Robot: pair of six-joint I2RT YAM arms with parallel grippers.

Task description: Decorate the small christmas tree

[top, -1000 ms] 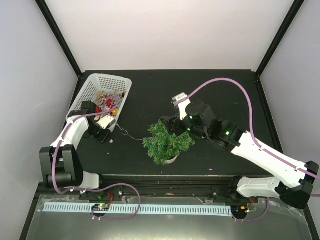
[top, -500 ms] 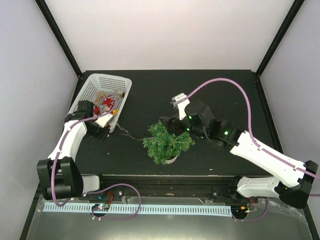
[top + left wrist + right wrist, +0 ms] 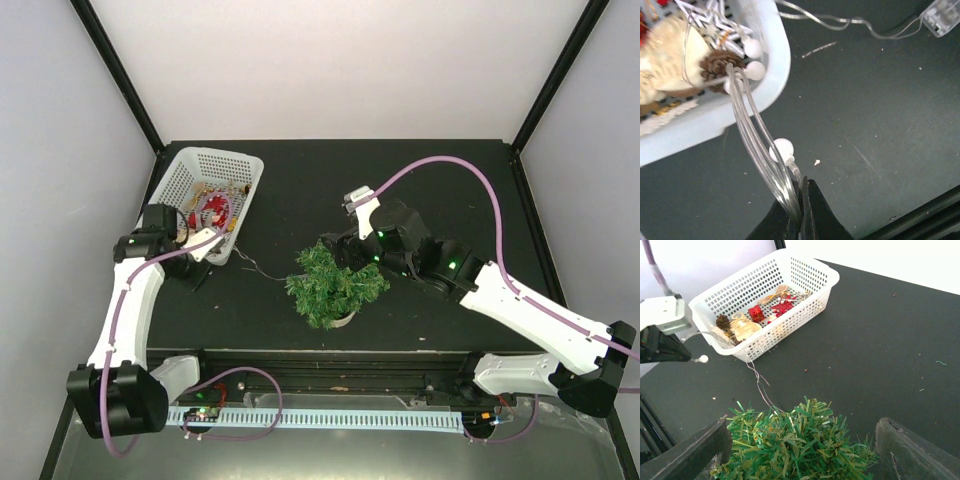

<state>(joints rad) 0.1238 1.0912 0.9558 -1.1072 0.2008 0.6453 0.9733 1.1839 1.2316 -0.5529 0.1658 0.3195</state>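
Observation:
The small christmas tree (image 3: 335, 283), bushy green in a cream pot (image 3: 343, 319), stands at the table's front middle. My right gripper (image 3: 345, 250) is open, its fingers straddling the treetop (image 3: 795, 450) without gripping it. My left gripper (image 3: 198, 272) hovers just in front of the white basket (image 3: 175, 172) and is shut on a clear light string (image 3: 755, 135) with white bead bulbs (image 3: 781, 149). The string runs from the jaws up over the basket rim (image 3: 777, 45) to a pinecone (image 3: 717, 67). A thin wire (image 3: 258, 270) trails from the basket to the tree.
The basket (image 3: 805, 277) holds a red gift box (image 3: 756, 313), red berries (image 3: 782, 307), a cream ornament (image 3: 744, 330) and a pinecone (image 3: 722, 321). A clear battery box (image 3: 942, 17) lies on the black table beside the basket. The table's front edge is close under the left gripper.
My left arm has swung left and toward the front, drawing the light string out over the basket rim. The right arm and the tree have not moved.

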